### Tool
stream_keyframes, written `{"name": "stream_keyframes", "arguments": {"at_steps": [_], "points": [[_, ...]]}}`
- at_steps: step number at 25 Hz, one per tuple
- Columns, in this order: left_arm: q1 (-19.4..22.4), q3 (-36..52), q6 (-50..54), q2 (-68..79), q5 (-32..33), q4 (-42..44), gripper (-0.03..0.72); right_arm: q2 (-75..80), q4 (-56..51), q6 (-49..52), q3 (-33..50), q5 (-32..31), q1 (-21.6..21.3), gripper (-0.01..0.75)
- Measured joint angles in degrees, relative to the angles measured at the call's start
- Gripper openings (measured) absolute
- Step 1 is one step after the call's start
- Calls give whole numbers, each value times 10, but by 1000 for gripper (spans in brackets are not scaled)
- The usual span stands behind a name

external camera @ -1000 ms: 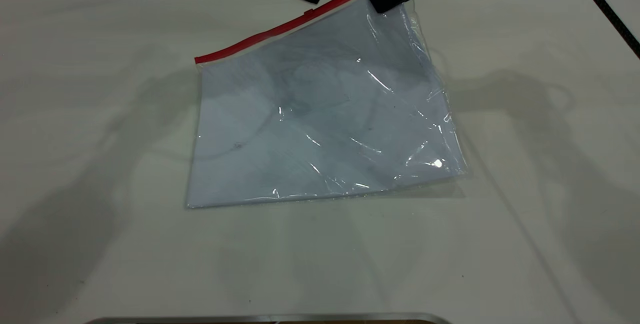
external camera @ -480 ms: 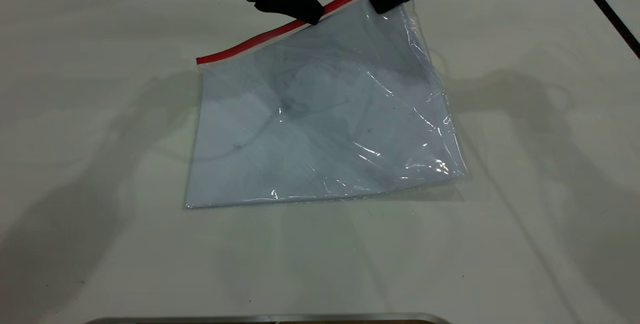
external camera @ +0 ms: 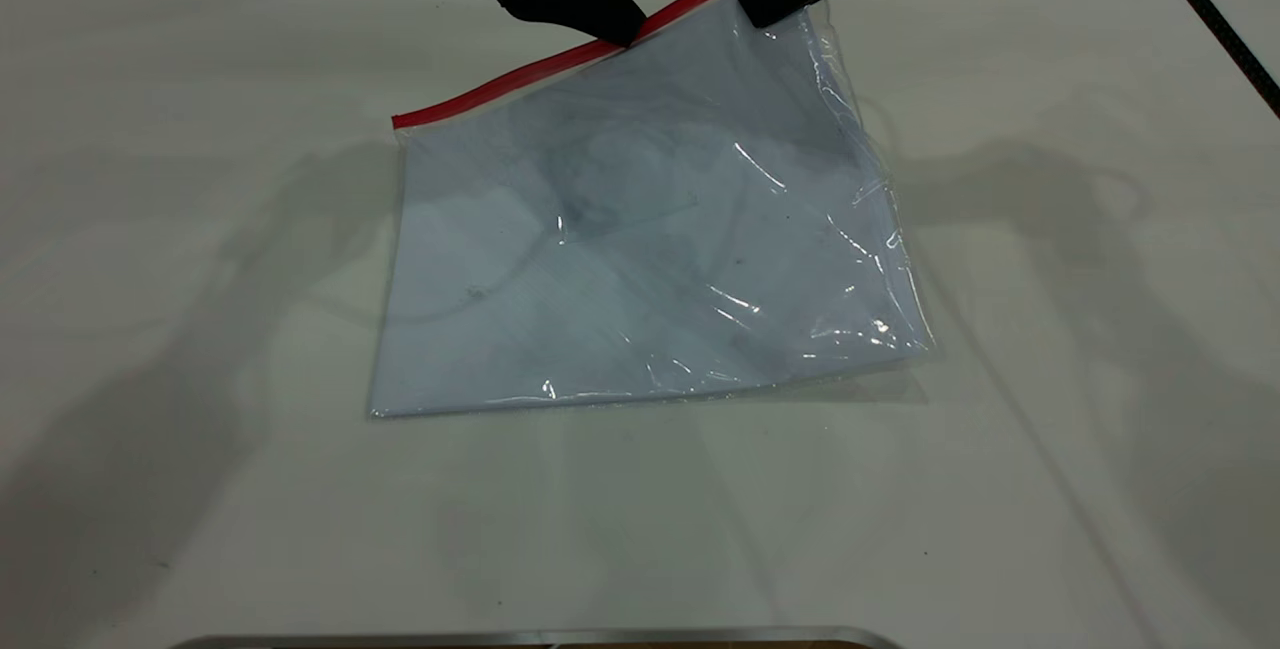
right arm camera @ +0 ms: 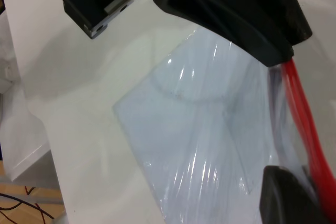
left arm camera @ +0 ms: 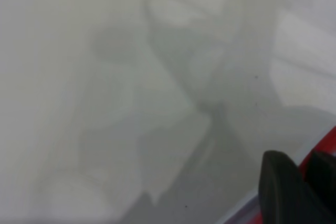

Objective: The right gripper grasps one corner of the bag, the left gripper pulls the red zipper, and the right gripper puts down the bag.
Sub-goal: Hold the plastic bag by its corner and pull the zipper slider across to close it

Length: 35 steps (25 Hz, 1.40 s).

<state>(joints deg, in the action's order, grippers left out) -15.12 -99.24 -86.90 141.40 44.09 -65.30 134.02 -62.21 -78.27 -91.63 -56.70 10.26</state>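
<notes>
The bag (external camera: 640, 229) is a clear pouch with white sheets inside; it lies on the table with its far right end lifted. The red zipper (external camera: 500, 81) runs along its far edge. My right gripper (external camera: 757, 14) is shut on the corner of the bag (external camera: 815, 24) at the zipper's right end; one finger (right arm camera: 283, 198) shows beside the red strip (right arm camera: 302, 114). My left gripper (external camera: 622, 32) is closing on the red zipper partway along it, with red between its fingers (left arm camera: 283, 192). The slider tab is hidden under it. The left gripper also shows in the right wrist view (right arm camera: 236, 14).
The white table (external camera: 200, 229) spreads all round the bag. A metal edge (external camera: 540, 637) runs along the near side. A braided black cable (external camera: 1210, 19) crosses the far right corner. The right wrist view shows the table's edge with floor cables (right arm camera: 21, 198) beyond it.
The left gripper has come down from above the strip onto the red zipper, covering the slider tab. The right gripper still holds the corner. The bag has barely moved.
</notes>
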Motion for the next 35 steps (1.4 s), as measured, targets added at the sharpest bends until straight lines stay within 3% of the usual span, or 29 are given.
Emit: {"name": "stream_keyframes", "arguments": {"at_steps": [5,18,35], "points": [[-1,0,-1,0,-2,11,51,0,0,0,0,1,0,34],[7,-1,-2,0,-7,26,49,0,-20,-4,0,4,-1,34],[55,-5,-1,19,-19,68,50,1,-94,-32,0,-19,-47,34]]}}
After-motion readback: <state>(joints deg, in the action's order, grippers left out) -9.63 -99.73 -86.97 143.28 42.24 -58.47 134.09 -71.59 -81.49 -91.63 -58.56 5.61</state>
